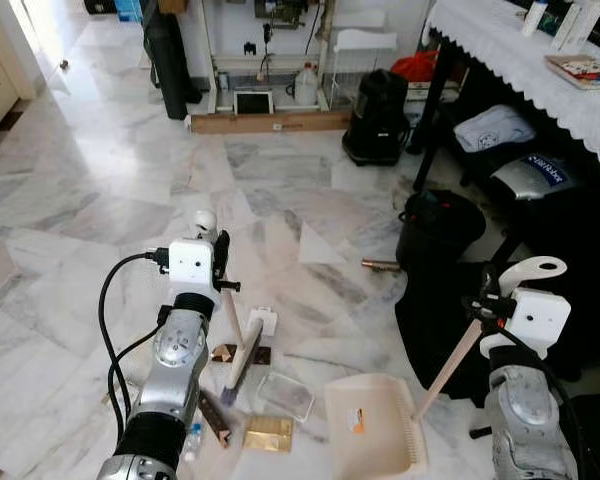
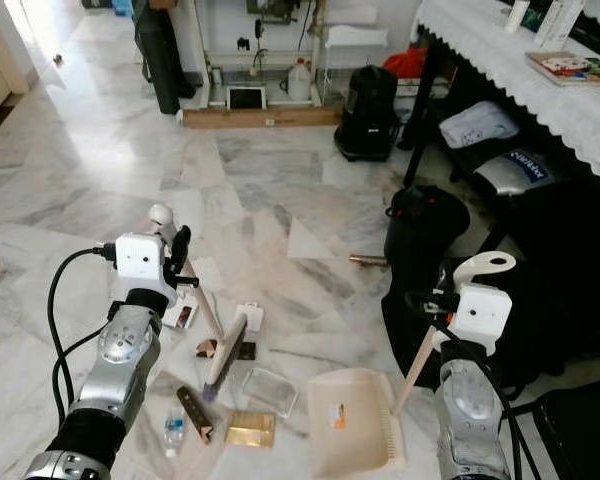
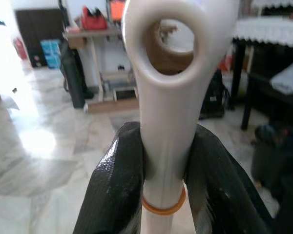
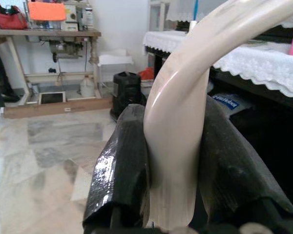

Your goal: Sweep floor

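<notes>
The left hand [image 3: 163, 170] is closed around the cream plastic handle of a long-handled broom [image 1: 242, 358], just below the round hanging hole at the handle's end. The broom leans down to the white and grey marble floor [image 1: 100, 190], and its dark bristle head rests among the litter in front of the robot. The right hand [image 4: 173, 165] is closed around the curved cream handle of a beige plastic dustpan [image 1: 375, 425]. The dustpan lies flat on the floor, a little to the right of the broom head, with a small orange piece inside it.

Between broom and dustpan lies a clear plastic box [image 1: 285, 394]. Near it are a flat golden packet [image 1: 268, 434], a small white carton [image 1: 263, 321] and a brown wrapper [image 1: 215, 418]. A round black bin [image 1: 438, 230] stands further away on the right, beside the table with a white lace cloth [image 1: 520, 60].
</notes>
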Controlling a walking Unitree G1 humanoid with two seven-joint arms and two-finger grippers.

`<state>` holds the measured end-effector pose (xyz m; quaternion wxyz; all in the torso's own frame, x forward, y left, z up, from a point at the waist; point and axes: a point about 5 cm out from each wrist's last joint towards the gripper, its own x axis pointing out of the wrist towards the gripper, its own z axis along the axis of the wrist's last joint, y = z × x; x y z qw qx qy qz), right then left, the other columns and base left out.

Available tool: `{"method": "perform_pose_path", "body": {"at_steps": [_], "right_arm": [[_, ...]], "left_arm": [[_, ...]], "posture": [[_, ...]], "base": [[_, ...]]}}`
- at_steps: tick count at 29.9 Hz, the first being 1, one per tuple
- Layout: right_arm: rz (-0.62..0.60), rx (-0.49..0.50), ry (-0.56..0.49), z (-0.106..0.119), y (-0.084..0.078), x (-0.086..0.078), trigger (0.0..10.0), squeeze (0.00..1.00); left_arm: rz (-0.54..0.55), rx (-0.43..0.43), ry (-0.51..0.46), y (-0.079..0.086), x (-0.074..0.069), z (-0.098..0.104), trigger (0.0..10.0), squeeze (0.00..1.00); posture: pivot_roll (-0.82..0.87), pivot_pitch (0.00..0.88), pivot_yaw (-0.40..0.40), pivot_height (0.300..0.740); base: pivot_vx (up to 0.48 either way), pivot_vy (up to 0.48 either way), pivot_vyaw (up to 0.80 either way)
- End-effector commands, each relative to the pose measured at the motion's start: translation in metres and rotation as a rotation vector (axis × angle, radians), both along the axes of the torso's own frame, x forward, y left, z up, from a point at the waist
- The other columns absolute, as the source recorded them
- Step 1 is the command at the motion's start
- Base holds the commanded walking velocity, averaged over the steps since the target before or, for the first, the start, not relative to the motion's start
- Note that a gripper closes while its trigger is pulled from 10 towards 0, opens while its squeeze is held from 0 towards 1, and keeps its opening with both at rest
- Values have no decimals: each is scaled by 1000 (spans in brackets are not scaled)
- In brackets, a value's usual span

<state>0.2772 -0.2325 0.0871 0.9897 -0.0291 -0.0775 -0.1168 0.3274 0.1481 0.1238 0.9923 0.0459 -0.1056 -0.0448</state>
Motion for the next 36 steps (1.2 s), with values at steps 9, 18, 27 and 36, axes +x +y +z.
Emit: {"method": "perform_pose_path", "body": {"at_steps": [9, 18, 27, 36], "right_arm": [[-19, 14, -1, -5, -3, 0, 10000, 0], [-30, 18, 30, -15, -3, -4, 10000, 0], [-51, 25, 71, -27, -5, -8, 10000, 0], [-88, 25, 111, -40, -9, -17, 10000, 0]], "left_arm": [[-110, -6, 60, -19, -1, -12, 10000, 0], [-108, 13, 63, -13, -5, -14, 10000, 0], [-95, 57, 32, 0, -10, -6, 10000, 0], [-117, 71, 61, -2, -13, -8, 10000, 0]], "posture": [[51, 91, -19, 740], [62, 110, -15, 740], [78, 119, -8, 740], [81, 130, -2, 740]], "base": [[0, 0, 0], [0, 0, 0], [0, 0, 0], [0, 0, 0]]}}
